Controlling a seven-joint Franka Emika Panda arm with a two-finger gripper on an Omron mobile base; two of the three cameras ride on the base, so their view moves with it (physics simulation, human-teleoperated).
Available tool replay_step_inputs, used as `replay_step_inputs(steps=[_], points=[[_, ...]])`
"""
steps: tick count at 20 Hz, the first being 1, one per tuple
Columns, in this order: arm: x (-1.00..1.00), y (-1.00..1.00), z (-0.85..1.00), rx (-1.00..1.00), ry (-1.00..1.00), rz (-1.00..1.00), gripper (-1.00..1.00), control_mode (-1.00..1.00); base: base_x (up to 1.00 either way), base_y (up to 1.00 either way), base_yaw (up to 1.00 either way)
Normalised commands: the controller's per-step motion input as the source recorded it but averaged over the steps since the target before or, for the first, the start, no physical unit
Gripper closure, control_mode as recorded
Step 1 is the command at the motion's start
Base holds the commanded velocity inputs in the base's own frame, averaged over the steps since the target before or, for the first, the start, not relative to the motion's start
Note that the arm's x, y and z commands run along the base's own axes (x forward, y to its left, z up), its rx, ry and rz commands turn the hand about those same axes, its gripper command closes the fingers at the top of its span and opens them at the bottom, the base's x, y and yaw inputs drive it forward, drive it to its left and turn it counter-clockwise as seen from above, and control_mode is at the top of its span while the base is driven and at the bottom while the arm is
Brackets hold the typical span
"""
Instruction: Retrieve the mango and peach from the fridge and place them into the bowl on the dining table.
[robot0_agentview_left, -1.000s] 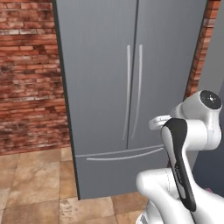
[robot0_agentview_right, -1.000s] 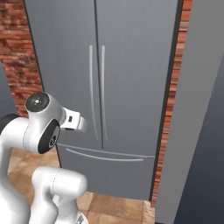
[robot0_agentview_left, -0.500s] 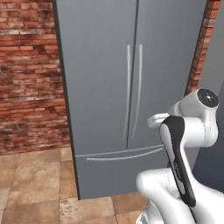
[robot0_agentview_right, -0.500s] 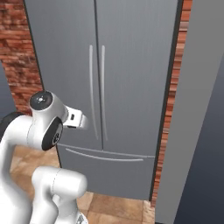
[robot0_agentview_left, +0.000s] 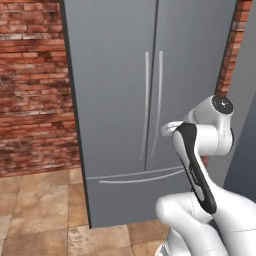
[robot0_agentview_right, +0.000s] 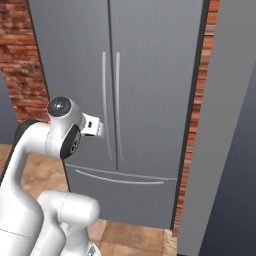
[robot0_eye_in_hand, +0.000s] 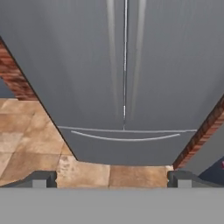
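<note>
Slightly forward since a second ago: the arm's wrist is creeping toward the fridge (robot0_agentview_left: 150, 100) in both base views, while the scene itself is holding still, so the base is not driving.

Fridge is sitting at frame centre, both doors shut, the two vertical handles (robot0_agentview_left: 153, 105) flanking the seam, the bottom drawer (robot0_eye_in_hand: 124, 144) closed. Mango and peach are presumably lying hidden behind the doors.

Gripper (robot0_eye_in_hand: 113, 178) is hanging clear of the doors, jaws spread wide, holding nothing.

Step in hand, as judged: approaching to open a door. Next move is calling for lining the fingers (robot0_eye_in_hand: 41, 178) astride one handle, closing, then pulling outward. Brick wall (robot0_agentview_left: 30, 85) is flanking the fridge at left.
</note>
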Motion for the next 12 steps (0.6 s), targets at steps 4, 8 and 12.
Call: replay_step_inputs(steps=[4, 8, 12], points=[[0.5, 0.17, 0.09, 0.0, -0.09, 0.08, -1.0, -1.0, 0.0, 0.0, 0.0], [0.39, 0.24, 0.21, -0.02, -0.11, 0.03, -1.0, -1.0, 0.0, 0.0, 0.0], [0.44, 0.18, 0.24, -0.01, -0.06, 0.0, -1.0, -1.0, 0.0, 0.0, 0.0]])
